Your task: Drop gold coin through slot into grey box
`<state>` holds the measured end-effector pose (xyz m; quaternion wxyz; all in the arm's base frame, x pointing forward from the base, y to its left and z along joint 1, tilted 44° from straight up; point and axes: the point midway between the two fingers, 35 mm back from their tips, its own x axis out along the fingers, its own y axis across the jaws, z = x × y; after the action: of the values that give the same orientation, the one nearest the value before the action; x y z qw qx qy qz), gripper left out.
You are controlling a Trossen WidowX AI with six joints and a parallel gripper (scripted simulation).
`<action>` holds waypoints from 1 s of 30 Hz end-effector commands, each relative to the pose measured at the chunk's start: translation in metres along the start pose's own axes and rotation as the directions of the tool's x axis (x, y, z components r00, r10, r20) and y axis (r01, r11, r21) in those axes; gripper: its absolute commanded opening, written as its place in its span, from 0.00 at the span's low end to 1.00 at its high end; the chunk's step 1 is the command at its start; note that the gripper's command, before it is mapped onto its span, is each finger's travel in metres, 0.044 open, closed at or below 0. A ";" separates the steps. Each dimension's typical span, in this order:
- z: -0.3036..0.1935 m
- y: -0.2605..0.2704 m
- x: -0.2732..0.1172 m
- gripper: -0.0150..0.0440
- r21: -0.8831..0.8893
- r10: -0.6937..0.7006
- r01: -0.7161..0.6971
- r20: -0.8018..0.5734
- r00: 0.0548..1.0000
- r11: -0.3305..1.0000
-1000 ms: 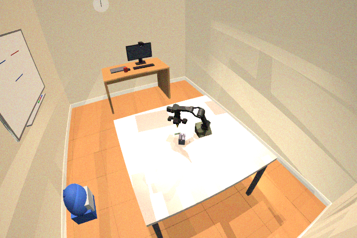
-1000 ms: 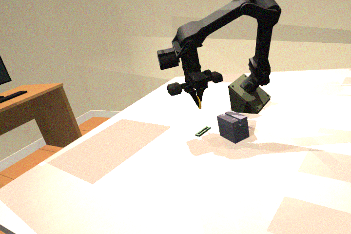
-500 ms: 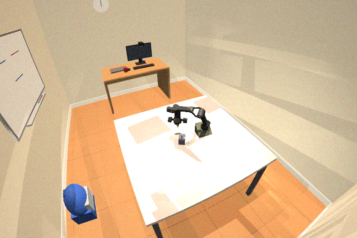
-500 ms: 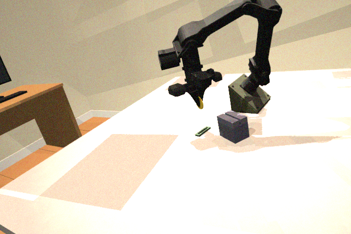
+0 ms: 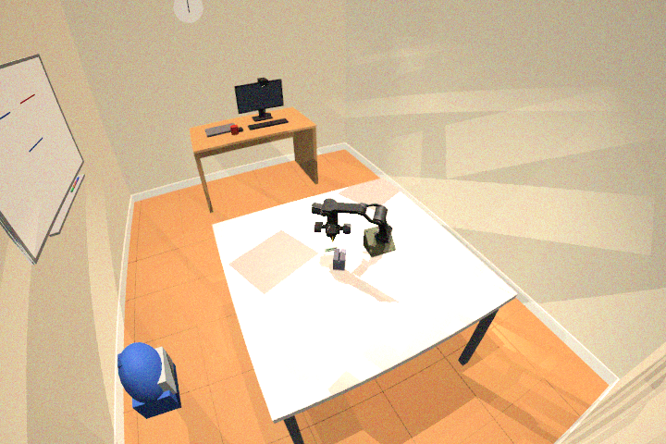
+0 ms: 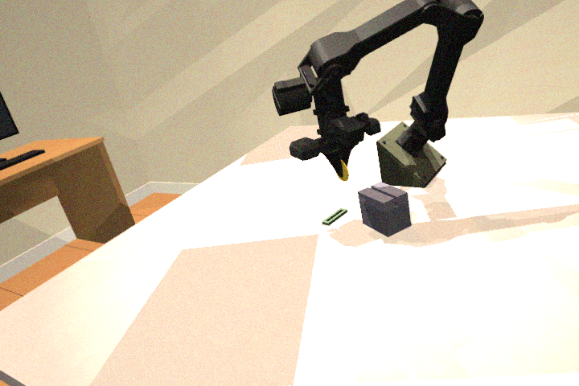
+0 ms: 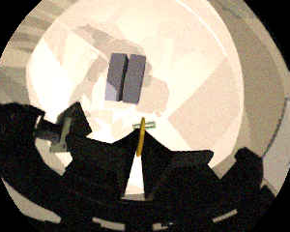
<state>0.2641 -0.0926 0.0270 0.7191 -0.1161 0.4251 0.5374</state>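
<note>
Gripper (image 7: 140,131): closed on the coin
Coin (image 7: 141,137): edge-on, gold
Holder (image 7: 151,125): green, partly behind coin
Box (image 7: 134,79): grey, slot lengthwise in lid

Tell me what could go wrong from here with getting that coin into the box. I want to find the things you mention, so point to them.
The coin (image 6: 343,170) (image 7: 141,137) could catch on the lid: the slot in the grey box (image 5: 339,263) (image 6: 384,216) (image 7: 134,79) is narrow, so a small twist might matter. It could also slip or tilt, as the tool (image 5: 332,236) (image 6: 341,173) (image 7: 140,131) pinches only part of it. Released now, it would probably miss, since it hangs off to one side of the box.
</note>
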 end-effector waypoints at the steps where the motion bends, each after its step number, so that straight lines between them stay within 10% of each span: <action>1: 0.013 0.006 -0.002 0.25 0.001 -0.005 0.005 0.004 1.000 1.000; 30: 0.073 0.041 0.000 0.25 0.001 0.000 0.000 0.014 1.000 1.000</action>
<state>0.2656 -0.0356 0.0786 0.7199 -0.1140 0.4219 0.5391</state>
